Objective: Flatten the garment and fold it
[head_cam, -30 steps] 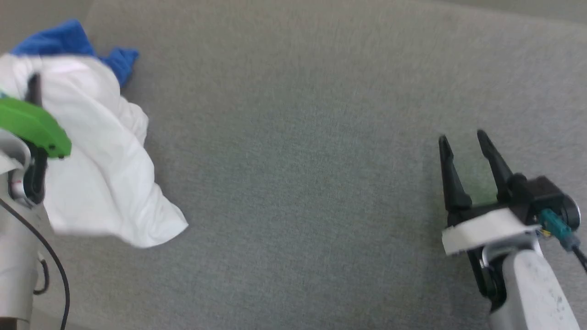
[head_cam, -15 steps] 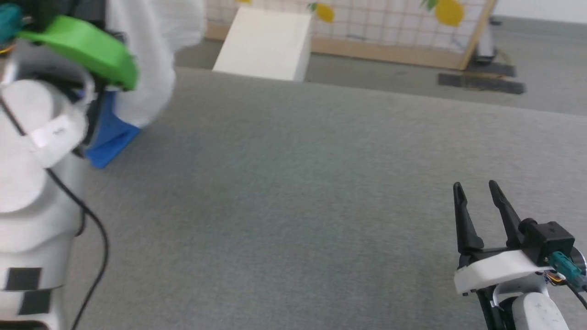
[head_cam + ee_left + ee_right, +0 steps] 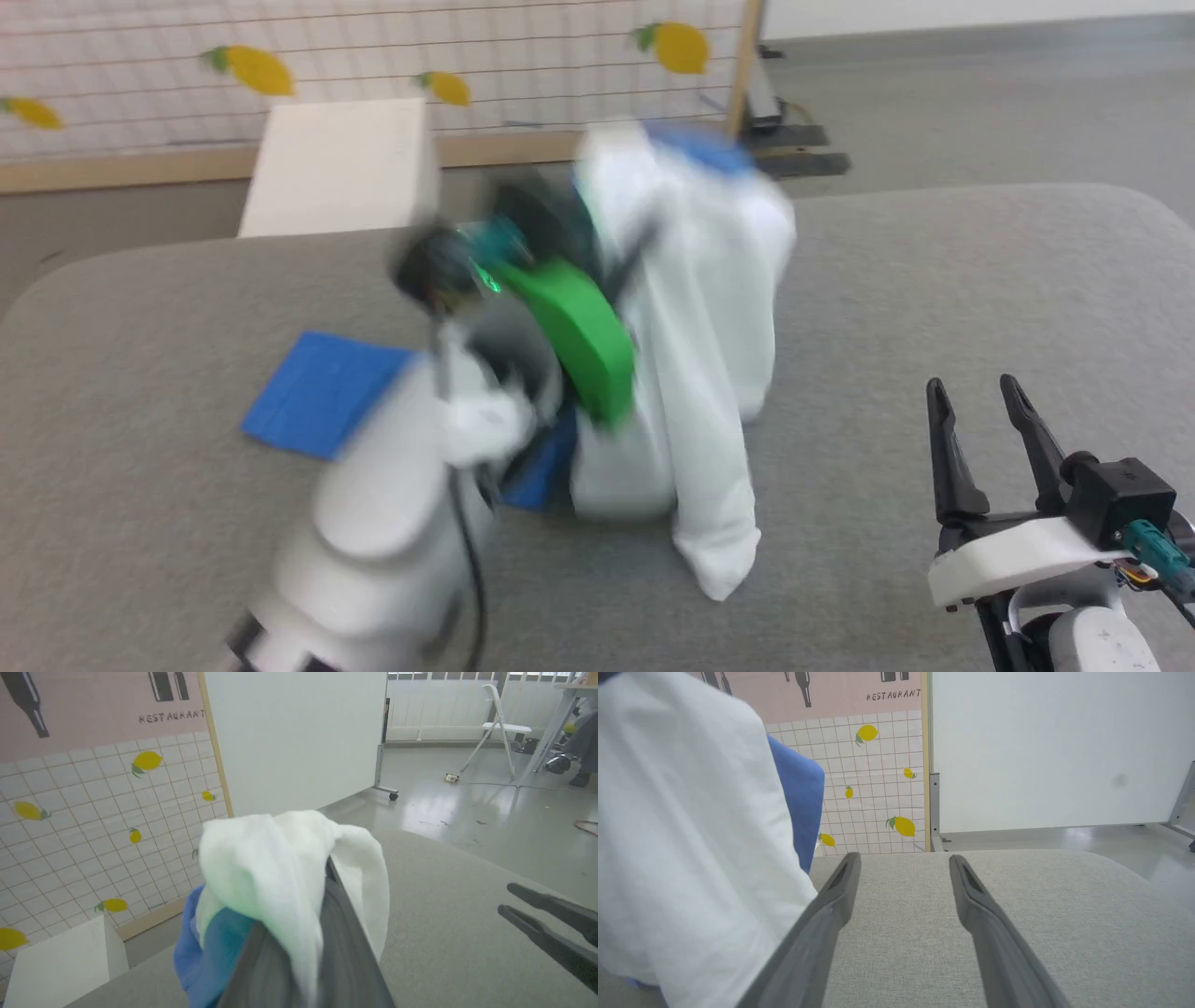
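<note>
The left tool (image 3: 332, 882) is shut on the shirt (image 3: 691, 327) and holds it up over the middle of the desk (image 3: 934, 280). The white body hangs in a bunch that reaches down to the grey surface, and one blue part (image 3: 317, 392) lies flat on the desk to the left. The right tool (image 3: 971, 387) stands at the near right with its fingers wide apart and nothing between them; open desk lies between it and the hanging cloth, and runs on to the rounded far right edge.
</note>
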You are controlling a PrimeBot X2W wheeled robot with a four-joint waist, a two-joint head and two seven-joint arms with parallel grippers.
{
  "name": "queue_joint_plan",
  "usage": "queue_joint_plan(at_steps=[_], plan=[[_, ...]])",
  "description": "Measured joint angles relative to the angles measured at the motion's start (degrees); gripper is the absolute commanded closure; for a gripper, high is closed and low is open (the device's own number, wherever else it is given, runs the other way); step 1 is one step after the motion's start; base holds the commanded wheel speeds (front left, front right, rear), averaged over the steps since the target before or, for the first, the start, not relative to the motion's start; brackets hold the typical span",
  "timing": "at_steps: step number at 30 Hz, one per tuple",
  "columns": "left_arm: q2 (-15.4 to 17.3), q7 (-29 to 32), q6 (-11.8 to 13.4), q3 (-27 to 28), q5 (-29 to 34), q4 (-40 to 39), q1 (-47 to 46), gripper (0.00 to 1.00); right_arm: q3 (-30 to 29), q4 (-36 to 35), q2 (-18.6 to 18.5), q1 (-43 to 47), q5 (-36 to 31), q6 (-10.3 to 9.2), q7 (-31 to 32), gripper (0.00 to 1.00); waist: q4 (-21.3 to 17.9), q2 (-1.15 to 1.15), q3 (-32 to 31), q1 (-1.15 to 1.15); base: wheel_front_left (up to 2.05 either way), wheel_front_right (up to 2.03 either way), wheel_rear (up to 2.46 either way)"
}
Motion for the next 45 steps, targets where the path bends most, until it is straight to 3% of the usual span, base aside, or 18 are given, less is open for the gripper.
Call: queue_joint_plan(at_steps=[7, 8, 9, 10, 16, 25, 29, 33, 37, 40, 45], plan=[[-1.9, 17.2, -0.4, -9.7, -7.3, 12.8, 10.0, 1.0, 0.4, -0.4, 0.0, 0.1, 0.3, 0.0, 0.1, 0.0, -4.6, 0.0, 0.9, 0.0, 0.0, 0.0, 0.0], [-1.9, 18.8, -0.4, -10.2, -7.7, 13.7, 10.5, 0.82, 0.3, -0.4, 0.0, 0.1, 0.3, 0.0, 0.1, 0.0, -5.0, 0.0, 1.1, 0.0, 0.0, 0.0, 0.0], [-1.9, 19.9, -0.4, -10.3, -8.5, 14.5, 10.9, 0.52, 0.3, -0.4, 0.0, 0.1, 0.5, 0.0, 0.1, 0.0, -5.2, 0.0, 1.4, 0.0, 0.0, 0.0, 0.0], [-1.9, 21.2, -0.4, -10.5, -9.2, 15.2, 10.9, 0.0, 0.3, -0.4, 0.0, 0.1, 0.5, 0.0, 0.0, 0.0, -5.4, 0.0, 1.7, 0.0, 0.0, 0.0, 0.0], [-1.5, 21.8, 0.7, -9.3, -10.5, 14.0, 11.7, 0.0, -0.1, -0.2, 0.0, 0.1, 0.5, 0.0, 0.0, 0.0, -4.6, 0.0, 2.2, 0.0, 0.0, 0.0, 0.0], [6.3, 8.4, 7.7, -1.3, -9.0, -0.4, 18.0, 0.0, -0.3, -2.2, 0.0, 0.0, -0.2, 0.0, 0.4, 0.0, -0.4, 0.0, 1.4, 0.0, 0.0, 0.0, 0.0], [9.1, 0.4, 11.0, 3.7, -8.5, -5.3, 21.8, 0.0, -0.5, -3.4, 0.0, -0.6, -0.9, 0.0, 1.0, 0.0, 1.8, 0.0, 1.6, 0.0, 0.0, 0.0, 0.0], [9.8, -11.3, 14.9, 8.9, -5.7, -6.9, 23.9, 0.0, -0.6, -4.0, 0.0, -2.5, -1.8, 0.0, 1.8, 0.0, 3.8, 0.0, 2.4, 0.0, 0.0, 0.0, 0.0], [8.8, -19.9, 15.6, 12.8, -5.0, -6.4, 24.5, 0.0, 0.3, -3.5, 0.0, -6.7, -2.5, 0.0, 5.2, 0.0, 5.5, 0.0, 4.2, 0.0, 0.0, 0.0, 0.0], [6.9, -20.6, 14.9, 16.0, -2.6, -6.6, 24.4, 0.0, 1.3, -1.0, 0.0, -11.4, -2.4, 0.0, 10.6, 0.0, 6.5, 0.0, 6.0, 0.0, 0.0, 0.0, 0.0], [1.1, -20.8, 11.8, 23.1, 3.6, -10.2, 24.4, 0.0, 2.1, 7.3, 0.1, -20.1, -4.9, 0.0, 24.0, 0.0, 8.6, 0.0, 9.4, 0.0, 0.0, 0.0, 0.0]])
